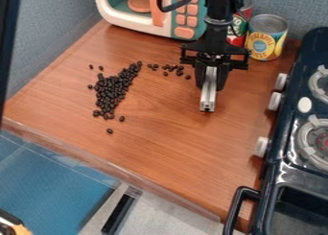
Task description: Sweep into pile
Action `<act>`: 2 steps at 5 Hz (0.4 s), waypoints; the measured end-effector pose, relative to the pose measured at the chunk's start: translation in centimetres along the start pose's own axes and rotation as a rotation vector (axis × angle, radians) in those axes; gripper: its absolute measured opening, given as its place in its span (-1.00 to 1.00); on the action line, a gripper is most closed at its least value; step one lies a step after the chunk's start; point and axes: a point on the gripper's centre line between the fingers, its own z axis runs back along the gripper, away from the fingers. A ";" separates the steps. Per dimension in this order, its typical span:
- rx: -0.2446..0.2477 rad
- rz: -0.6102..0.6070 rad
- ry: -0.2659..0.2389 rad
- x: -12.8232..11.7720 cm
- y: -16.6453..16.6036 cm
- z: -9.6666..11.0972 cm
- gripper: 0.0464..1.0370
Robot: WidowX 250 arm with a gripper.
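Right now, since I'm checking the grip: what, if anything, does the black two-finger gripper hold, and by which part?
The gripper holds a narrow, silvery, metal-looking bar by its upper part.

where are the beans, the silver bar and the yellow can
beans (111, 91): camera view, middle of the main pile
silver bar (209, 91): camera view, middle of its length
yellow can (263, 44): camera view, front of its label

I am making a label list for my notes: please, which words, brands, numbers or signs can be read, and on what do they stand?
None that I can quote with certainty.
Yellow can: label lettering, too small to quote surely.
Red can: lettering, too small and partly hidden.
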 end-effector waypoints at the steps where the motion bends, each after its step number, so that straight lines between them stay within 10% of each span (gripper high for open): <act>1: 0.012 0.014 -0.001 0.7 0.0 -0.8 -0.34; 2: 0.008 0.047 -0.013 1.6 0.6 -0.8 -0.34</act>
